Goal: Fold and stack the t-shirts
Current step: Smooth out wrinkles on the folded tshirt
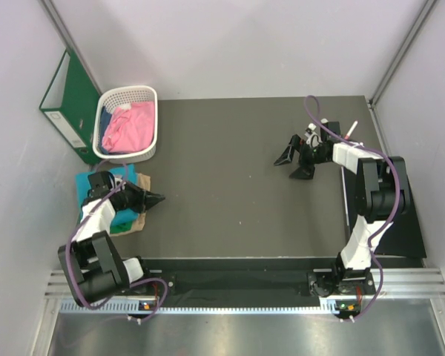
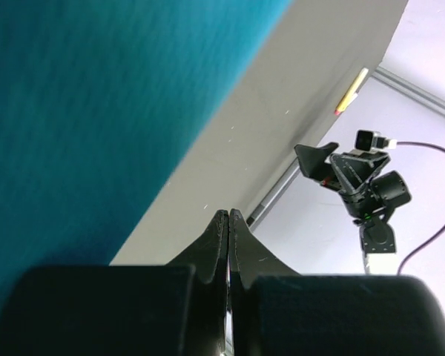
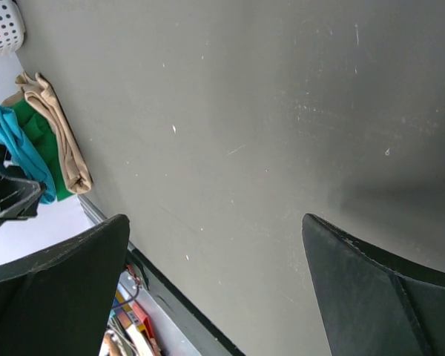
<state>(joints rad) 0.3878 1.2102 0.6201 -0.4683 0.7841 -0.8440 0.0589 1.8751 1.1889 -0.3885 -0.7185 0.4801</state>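
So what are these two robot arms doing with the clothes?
They are meant to fold and stack t-shirts. The left gripper is shut on nothing, next to a small pile at the table's left edge: a teal shirt, a green shirt and a tan cloth. A pink shirt lies in the white basket. The right gripper hangs open, holding nothing.

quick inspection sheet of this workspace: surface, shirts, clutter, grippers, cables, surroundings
surface: dark grey table, a few pale specks
job's things: pink t-shirt in the white basket; teal t-shirt and green t-shirt piled at the table's left edge
clutter: green binder against the left wall; tan cloth with that pile
grippers: left gripper shut, nothing between its fingers; right gripper open above the table
cables: purple cables, looped, one per side
surroundings: white walls; metal rails at the near edge
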